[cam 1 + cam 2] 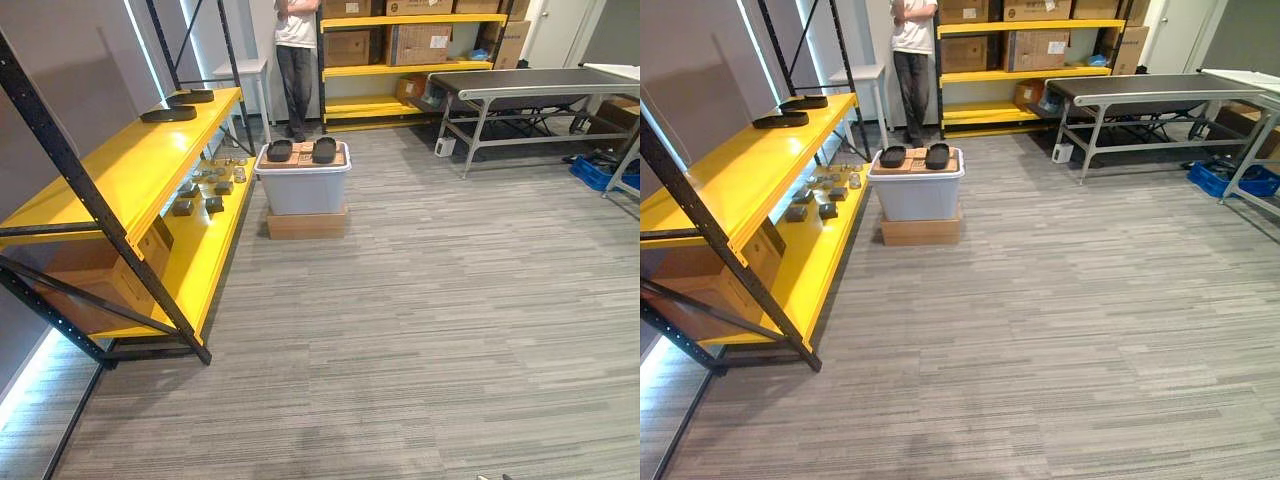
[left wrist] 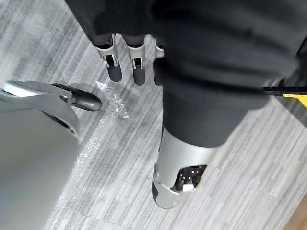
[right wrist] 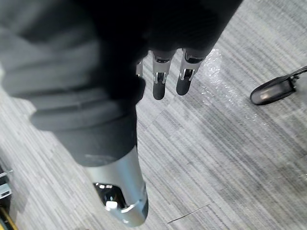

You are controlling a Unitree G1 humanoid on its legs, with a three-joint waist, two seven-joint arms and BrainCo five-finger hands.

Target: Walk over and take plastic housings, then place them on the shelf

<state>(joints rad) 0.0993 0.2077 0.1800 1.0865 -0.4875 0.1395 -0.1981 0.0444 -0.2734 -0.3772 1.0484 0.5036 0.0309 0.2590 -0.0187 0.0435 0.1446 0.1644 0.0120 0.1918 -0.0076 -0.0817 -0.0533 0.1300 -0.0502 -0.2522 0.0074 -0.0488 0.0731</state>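
I'm well short of the bin (image 1: 303, 190). Two housings (image 1: 279, 150) wait on top of it, and two more lie on the shelf (image 1: 130, 165). Left robot hand (image 2: 114, 67) and right robot hand (image 3: 158, 84) hang released, empty. Walking, picking and placing all remain.

Left hand (image 2: 192, 72): fingers (image 2: 114, 67) straight and relaxed, pointing down, empty; thumb (image 2: 178, 177) set apart.
Right hand (image 3: 110, 86): fingers (image 3: 158, 84) straight and relaxed, pointing down, empty; thumb (image 3: 122, 196) set apart.

Matt black plastic housings (image 1: 324, 150); glossy yellow painted-metal shelf (image 1: 120, 170); rough carpet floor (image 1: 450, 300).
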